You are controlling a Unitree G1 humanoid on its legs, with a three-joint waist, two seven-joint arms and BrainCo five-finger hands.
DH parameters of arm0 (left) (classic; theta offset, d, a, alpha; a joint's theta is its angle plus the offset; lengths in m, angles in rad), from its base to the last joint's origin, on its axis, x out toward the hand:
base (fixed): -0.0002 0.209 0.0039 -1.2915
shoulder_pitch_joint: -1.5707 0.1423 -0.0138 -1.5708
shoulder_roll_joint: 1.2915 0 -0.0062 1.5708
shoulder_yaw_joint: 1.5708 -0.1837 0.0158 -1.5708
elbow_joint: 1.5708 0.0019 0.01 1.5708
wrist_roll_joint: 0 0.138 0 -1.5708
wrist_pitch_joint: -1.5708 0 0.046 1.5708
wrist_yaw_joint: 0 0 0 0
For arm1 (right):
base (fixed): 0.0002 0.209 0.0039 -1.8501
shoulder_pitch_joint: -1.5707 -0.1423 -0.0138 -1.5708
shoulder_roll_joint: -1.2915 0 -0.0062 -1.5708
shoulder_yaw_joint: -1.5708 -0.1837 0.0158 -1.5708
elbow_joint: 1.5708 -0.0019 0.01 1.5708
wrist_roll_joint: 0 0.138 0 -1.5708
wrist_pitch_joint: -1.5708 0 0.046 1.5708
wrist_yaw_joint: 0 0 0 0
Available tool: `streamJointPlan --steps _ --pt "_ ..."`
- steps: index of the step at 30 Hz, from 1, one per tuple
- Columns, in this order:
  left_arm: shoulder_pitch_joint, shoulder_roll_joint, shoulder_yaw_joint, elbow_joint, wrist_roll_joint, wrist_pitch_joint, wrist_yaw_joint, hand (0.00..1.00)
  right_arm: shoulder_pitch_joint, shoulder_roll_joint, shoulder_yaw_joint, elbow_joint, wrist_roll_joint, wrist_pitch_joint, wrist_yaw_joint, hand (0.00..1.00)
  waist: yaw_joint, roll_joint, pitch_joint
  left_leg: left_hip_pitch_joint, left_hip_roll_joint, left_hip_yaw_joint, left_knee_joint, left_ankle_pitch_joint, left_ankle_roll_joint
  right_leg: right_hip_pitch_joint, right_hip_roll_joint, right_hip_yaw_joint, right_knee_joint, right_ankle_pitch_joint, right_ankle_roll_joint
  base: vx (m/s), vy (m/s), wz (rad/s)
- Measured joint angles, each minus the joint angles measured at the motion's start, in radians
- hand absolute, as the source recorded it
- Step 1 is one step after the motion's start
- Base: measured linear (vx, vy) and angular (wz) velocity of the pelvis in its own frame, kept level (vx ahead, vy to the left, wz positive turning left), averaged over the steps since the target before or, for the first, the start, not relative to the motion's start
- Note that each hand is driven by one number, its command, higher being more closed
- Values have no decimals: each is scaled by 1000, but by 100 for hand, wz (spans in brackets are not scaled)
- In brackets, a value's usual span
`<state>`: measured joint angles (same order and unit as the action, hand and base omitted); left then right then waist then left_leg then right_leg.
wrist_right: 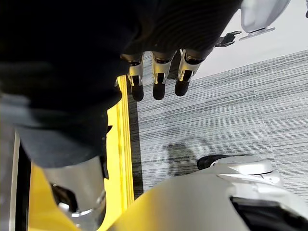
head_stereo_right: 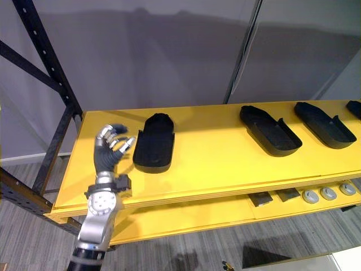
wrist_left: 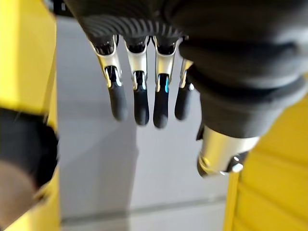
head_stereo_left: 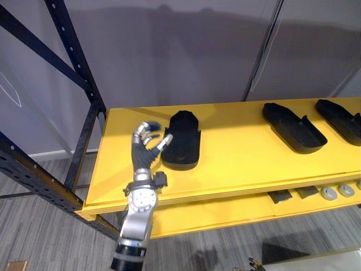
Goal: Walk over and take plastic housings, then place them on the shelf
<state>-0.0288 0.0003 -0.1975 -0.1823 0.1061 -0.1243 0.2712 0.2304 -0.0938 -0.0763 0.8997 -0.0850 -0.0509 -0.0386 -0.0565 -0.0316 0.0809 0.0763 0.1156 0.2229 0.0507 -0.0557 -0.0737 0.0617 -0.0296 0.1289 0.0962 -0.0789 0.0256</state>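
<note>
Left robot hand [head_stereo_left: 142, 153], loosely spread, beside black housing [head_stereo_left: 183, 141], on yellow shelf [head_stereo_left: 237, 164]

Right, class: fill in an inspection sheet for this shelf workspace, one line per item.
Surface: yellow shelf board, flat, with a second yellow board below it.
Job's things: four black plastic housings lie apart on the top board: left housing, middle housing, right housing, and one cut off at the far right edge of the view.
Clutter: grey discs and dark flat pieces on the lower board.
Hands: left hand open beside the left housing, contact cannot be told; right hand open, holding nothing, over the carpet.
Cables: a thin pale cable hangs against the wall behind.
Surroundings: dark perforated rack upright, grey wall behind.
</note>
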Motion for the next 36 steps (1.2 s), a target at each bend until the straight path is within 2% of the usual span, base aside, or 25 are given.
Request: streamJointPlan --steps 3,8,13,18,24,36 --pt "59 4 -36 0 33 -18 -39 100 4 -1 1 -3 0 0 0 0 4 1 -2 -4 9 15 20 -13 -2 -2 5 10 1 0 1 -2 11 -12" --pt "114 15 -70 17 116 -24 -80 100 20 -5 3 -5 -4 -1 0 0 13 7 -20 -17 20 30 47 -31 -5 -12 11 26 2 2 3 -3 16 -11" --pt "106 31 -83 184 159 -27 -94 100 23 -17 19 -5 -4 -1 0 0 12 18 -41 -18 22 46 46 -30 -5 -24 12 33 2 6 10 -11 25 -8" --pt "60 48 -126 348 208 -6 -113 100 22 -19 19 -1 -4 -1 0 0 9 21 -48 -18 16 50 25 -14 -2 -37 10 37 1 10 14 -32 25 -2" --pt "-40 53 -126 454 213 2 -109 100 10 -19 19 16 -4 -1 -2 0 -5 19 -50 -17 -1 37 -42 28 2 -63 4 23 -3 14 15 -33 24 8" --pt "-219 56 -144 610 256 4 -79 100 -9 -13 19 24 -4 -2 -15 0 -47 12 -49 -1 -19 21 -123 65 6 -60 2 4 -23 18 16 5 11 5"
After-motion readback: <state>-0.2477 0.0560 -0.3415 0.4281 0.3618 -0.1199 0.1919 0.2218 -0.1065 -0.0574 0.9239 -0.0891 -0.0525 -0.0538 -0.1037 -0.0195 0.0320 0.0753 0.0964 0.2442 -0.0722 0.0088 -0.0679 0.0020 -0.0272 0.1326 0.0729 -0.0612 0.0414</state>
